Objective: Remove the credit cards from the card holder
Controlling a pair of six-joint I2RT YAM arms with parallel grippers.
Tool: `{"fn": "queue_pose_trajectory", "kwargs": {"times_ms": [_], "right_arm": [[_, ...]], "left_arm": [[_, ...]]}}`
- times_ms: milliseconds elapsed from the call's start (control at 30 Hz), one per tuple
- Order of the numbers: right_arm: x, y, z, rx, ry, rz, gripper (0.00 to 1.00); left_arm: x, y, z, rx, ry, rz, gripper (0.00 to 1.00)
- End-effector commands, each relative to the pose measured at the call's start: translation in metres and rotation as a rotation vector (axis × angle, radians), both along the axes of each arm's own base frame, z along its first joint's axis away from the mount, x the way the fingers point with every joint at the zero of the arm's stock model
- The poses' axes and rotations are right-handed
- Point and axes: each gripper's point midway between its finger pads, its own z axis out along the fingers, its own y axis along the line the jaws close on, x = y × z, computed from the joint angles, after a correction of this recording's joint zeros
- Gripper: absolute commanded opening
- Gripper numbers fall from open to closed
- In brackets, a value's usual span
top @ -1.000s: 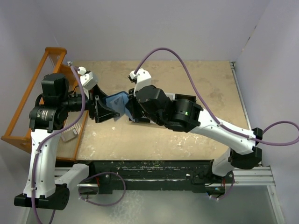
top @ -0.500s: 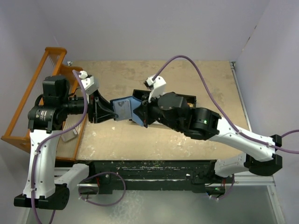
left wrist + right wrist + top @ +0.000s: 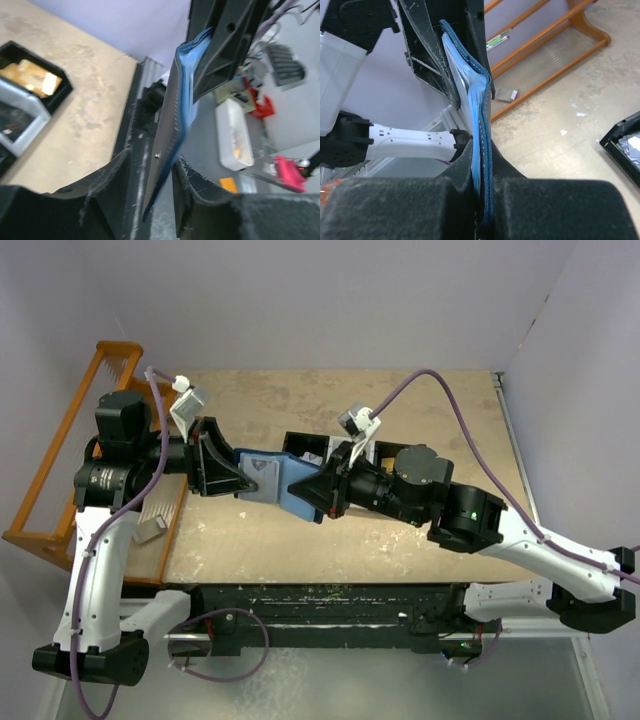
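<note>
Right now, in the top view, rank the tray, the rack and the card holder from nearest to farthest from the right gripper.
1. The card holder: clamped in the right gripper, mid-scene.
2. The tray: just behind that gripper, toward the far side.
3. The rack: far off on the left side.

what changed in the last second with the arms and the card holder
The right gripper, clamped on the card holder, drew back to the right as its arm swung out, spreading the holder open. The left gripper narrowed its jaws around the opposite flap; whether they pinch it yet is unclear. The black tray, earlier covered by the right arm, now shows. The left arm barely shifted; the right grip stayed shut.
</note>
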Motion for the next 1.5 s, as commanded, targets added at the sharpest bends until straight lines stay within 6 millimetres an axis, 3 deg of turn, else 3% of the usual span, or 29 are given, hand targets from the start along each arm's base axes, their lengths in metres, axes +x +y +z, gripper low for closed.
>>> {"fn": "queue_pose_trajectory", "kwargs": {"times_ms": [0, 200, 400, 600, 733, 800, 933, 1233, 1467], "right_arm": [[-0.011, -0.003, 0.038, 0.151, -0.046, 0.097, 0.0], [-0.007, -0.003, 0.037, 0.17, -0.005, 0.161, 0.0], [-0.019, -0.013, 0.042, 0.238, 0.012, 0.264, 0.0], [-0.039, -0.013, 0.052, 0.287, 0.013, 0.386, 0.0], [-0.041, -0.012, 0.051, 0.297, 0.022, 0.414, 0.0], [-0.038, -0.012, 0.049, 0.293, 0.028, 0.405, 0.0], [-0.033, -0.012, 0.044, 0.29, 0.037, 0.392, 0.0], [-0.024, -0.003, 0.033, 0.27, 0.066, 0.399, 0.0], [-0.018, 0.007, 0.029, 0.26, 0.087, 0.417, 0.0]], "left_arm": [[-0.023, 0.0, 0.022, -0.072, 0.091, -0.16, 0.45], [-0.028, 0.0, 0.022, -0.072, 0.112, -0.158, 0.48], [-0.017, -0.001, 0.017, -0.071, 0.196, -0.13, 0.21], [-0.012, -0.002, 0.018, -0.076, 0.226, -0.112, 0.14], [-0.013, -0.002, 0.015, -0.075, 0.235, -0.111, 0.13], [-0.014, -0.002, 0.016, -0.076, 0.228, -0.112, 0.15], [-0.016, -0.002, 0.018, -0.075, 0.222, -0.118, 0.32], [-0.015, -0.002, 0.022, -0.076, 0.211, -0.113, 0.54], [-0.017, -0.002, 0.019, -0.078, 0.225, -0.113, 0.5]]}}
